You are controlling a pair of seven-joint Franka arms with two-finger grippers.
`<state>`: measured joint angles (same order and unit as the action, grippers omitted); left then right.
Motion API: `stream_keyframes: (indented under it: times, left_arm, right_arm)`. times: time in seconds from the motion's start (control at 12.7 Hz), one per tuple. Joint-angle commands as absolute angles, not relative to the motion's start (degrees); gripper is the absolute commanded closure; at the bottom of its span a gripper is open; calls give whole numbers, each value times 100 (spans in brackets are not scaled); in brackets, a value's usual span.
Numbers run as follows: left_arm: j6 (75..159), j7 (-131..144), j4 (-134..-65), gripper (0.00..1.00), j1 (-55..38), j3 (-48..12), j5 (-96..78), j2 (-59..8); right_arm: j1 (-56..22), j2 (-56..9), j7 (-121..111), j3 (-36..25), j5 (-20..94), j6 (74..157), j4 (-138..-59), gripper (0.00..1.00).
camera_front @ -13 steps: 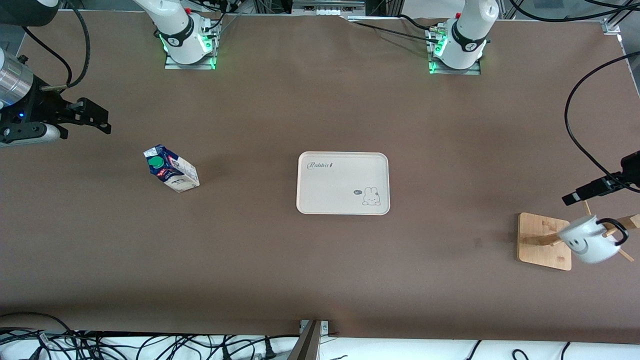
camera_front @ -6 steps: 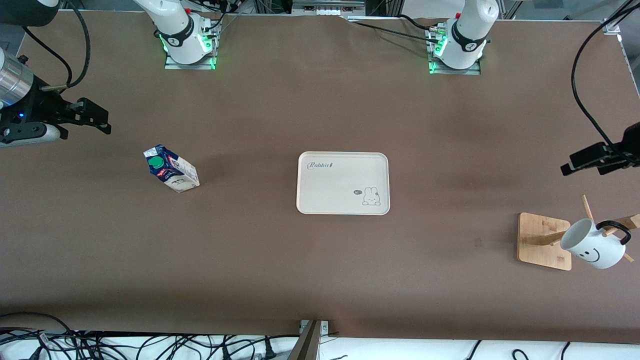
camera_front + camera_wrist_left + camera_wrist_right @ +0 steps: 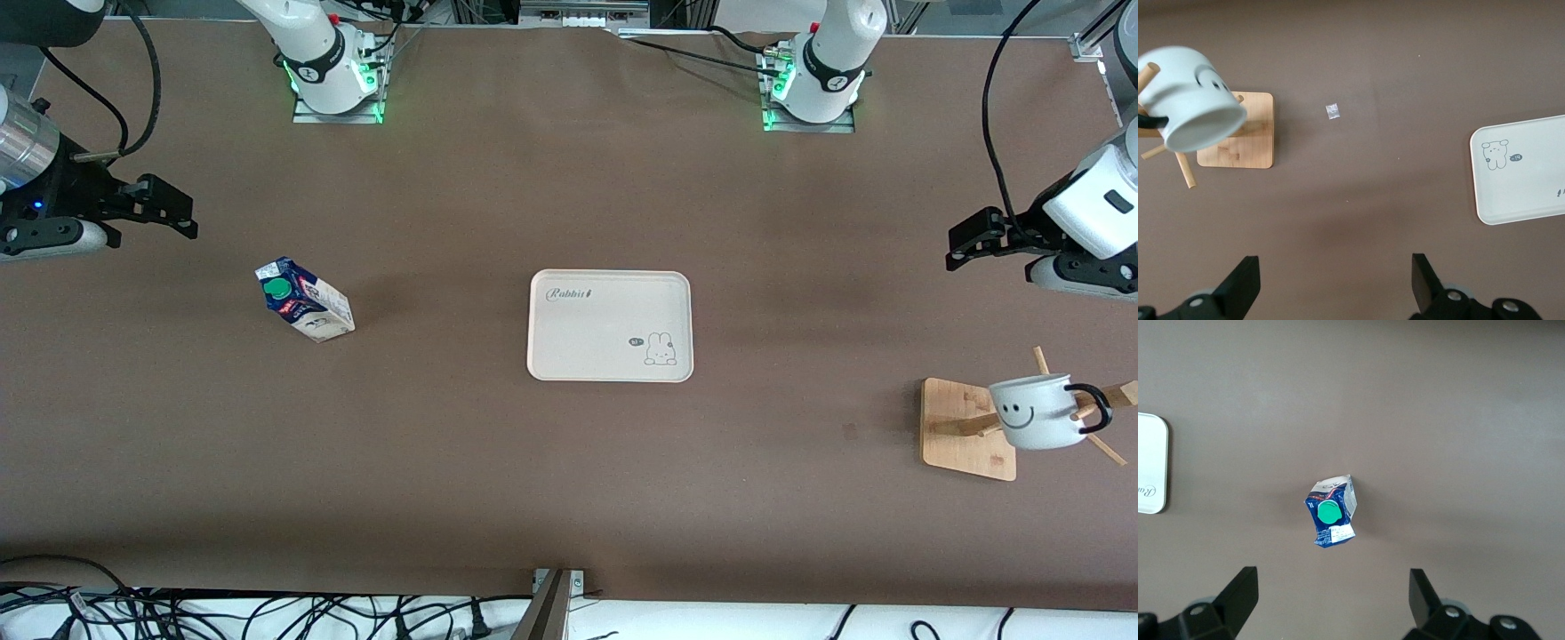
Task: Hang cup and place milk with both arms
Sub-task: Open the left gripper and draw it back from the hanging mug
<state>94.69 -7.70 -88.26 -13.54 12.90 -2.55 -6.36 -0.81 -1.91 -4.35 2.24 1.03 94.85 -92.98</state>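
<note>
We see the cup hung on the rack; the milk stands off the tray, unplaced; left gripper and right gripper both open, empty

Tray and rack pegs cut off by frame edges

High front camera; wrist cameras look downward.
</note>
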Motion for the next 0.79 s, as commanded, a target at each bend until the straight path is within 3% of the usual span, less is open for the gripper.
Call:
stream_keyframes:
  times: [0.0,0.47,0.71]
  left_arm:
    - [9168,-862,-8764,0,-1327,1248,-149,-676]
    - [9123,-799,-8719,0,-1310,1265,-114,-721]
    - [8351,-783,-8404,0,-1257,1283,-167,-703]
  right_arm:
    - [9,-202,-422,316,62,9475,-9237,0]
    - [9,-211,-422,316,62,9475,-9237,0]
    - [9,-211,-422,316,62,9475,-9237,0]
